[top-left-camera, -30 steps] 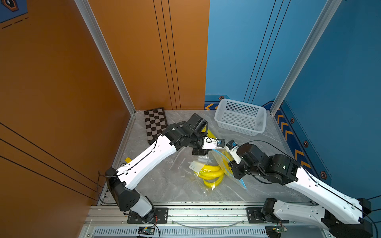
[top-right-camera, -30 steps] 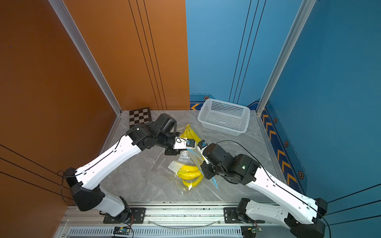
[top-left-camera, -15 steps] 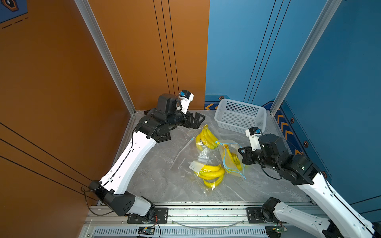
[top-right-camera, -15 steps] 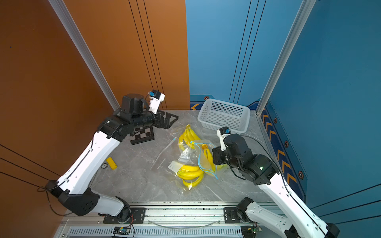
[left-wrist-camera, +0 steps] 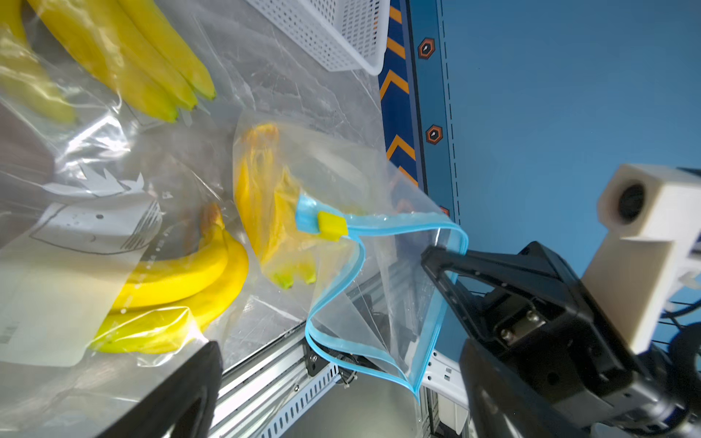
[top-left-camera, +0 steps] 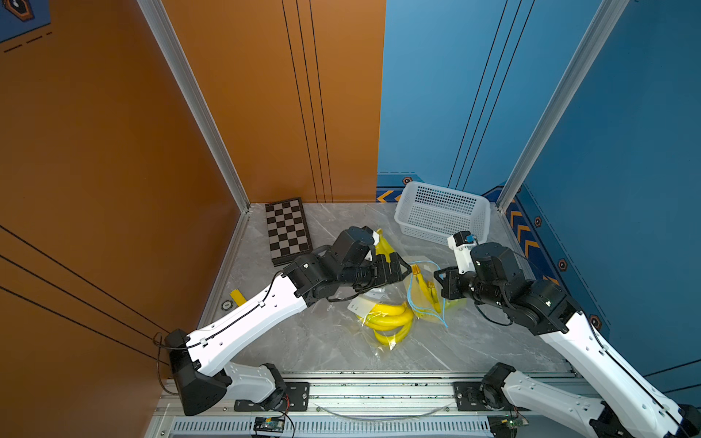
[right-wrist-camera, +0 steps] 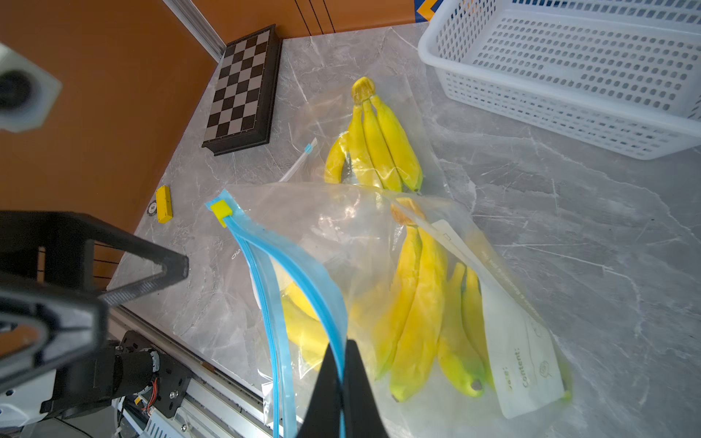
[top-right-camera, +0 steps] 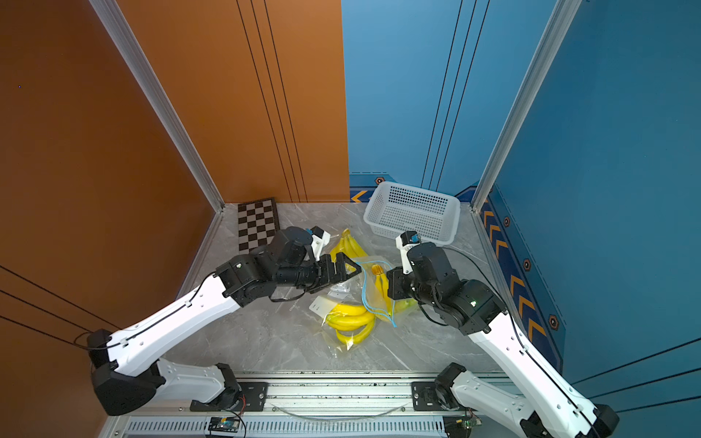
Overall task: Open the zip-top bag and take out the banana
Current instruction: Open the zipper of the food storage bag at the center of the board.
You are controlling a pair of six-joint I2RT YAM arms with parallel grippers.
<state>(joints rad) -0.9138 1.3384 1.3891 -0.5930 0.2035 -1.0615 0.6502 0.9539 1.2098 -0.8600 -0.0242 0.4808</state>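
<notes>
The clear zip-top bag [right-wrist-camera: 341, 242] with a blue zip rim and a yellow slider [left-wrist-camera: 332, 226] is lifted at mid-table, its mouth gaping open. A bunch of yellow bananas [right-wrist-camera: 421, 303] lies inside it. My right gripper [right-wrist-camera: 343, 375] is shut on one side of the blue rim [left-wrist-camera: 461, 242] and shows in both top views [top-left-camera: 436, 275] [top-right-camera: 390, 275]. My left gripper [top-left-camera: 403, 268] [top-right-camera: 351, 267] stands open just left of the bag's mouth, facing it, holding nothing. In the left wrist view its fingers [left-wrist-camera: 182, 386] frame the gaping mouth.
A white perforated basket [top-left-camera: 442, 212] stands at the back right and a chessboard [top-left-camera: 286, 231] at the back left. Two other clear bags with bananas lie behind [top-left-camera: 384, 246] and in front [top-left-camera: 387, 322] of the held bag. A small yellow block [top-left-camera: 237, 295] lies by the left wall.
The left gripper opened, let go beside the right gripper, swung up and back toward the chessboard, then came down again to the bag's mouth. The right gripper drew the rim up and back and stayed shut.
</notes>
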